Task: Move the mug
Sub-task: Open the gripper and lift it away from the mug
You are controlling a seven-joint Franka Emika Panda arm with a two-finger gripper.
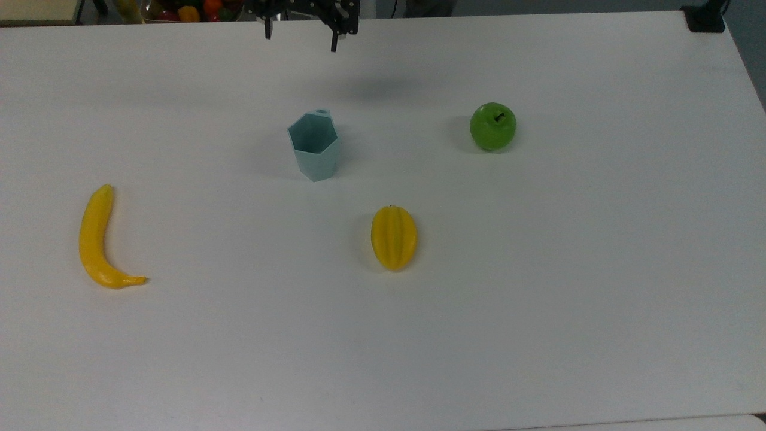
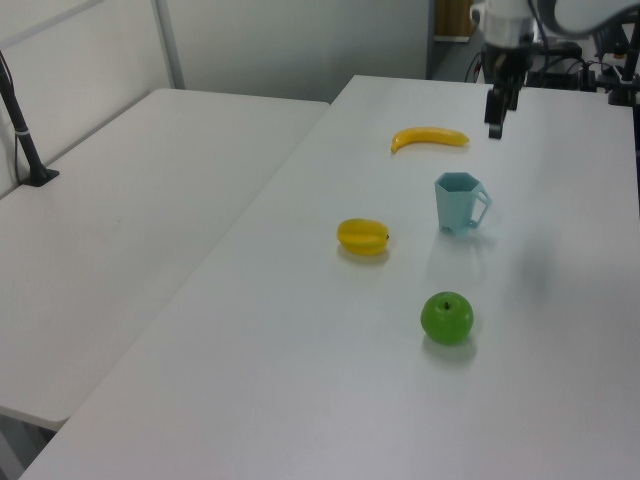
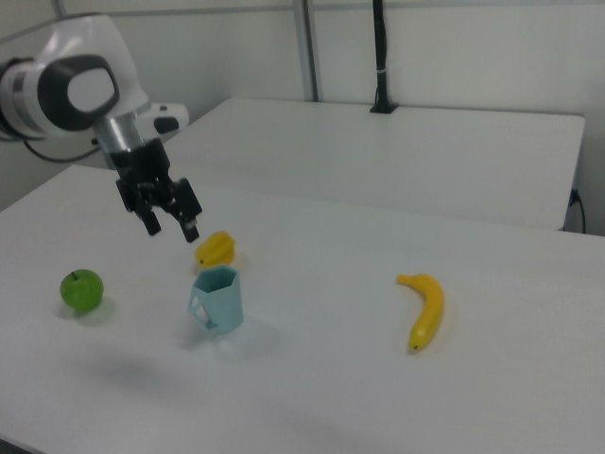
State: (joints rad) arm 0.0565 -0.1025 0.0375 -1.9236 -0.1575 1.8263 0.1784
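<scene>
The pale teal mug point(image 1: 314, 146) point(image 2: 458, 203) point(image 3: 219, 301) stands upright on the white table point(image 1: 538, 311), its small tab handle pointing toward the top view's top edge. My gripper point(image 1: 301, 35) point(image 3: 171, 227) point(image 2: 494, 125) hangs open and empty, well above the table and back from the mug on its handle side. Nothing touches the mug. In the top view the gripper's upper part is cut off by the frame's top edge.
A banana point(image 1: 96, 236) point(image 3: 425, 310) lies at the top view's left. A yellow starfruit point(image 1: 393, 237) point(image 2: 363, 236) lies in front of the mug. A green apple point(image 1: 492, 126) point(image 3: 81, 289) sits to the top view's right. Another white table point(image 2: 120, 230) stands alongside.
</scene>
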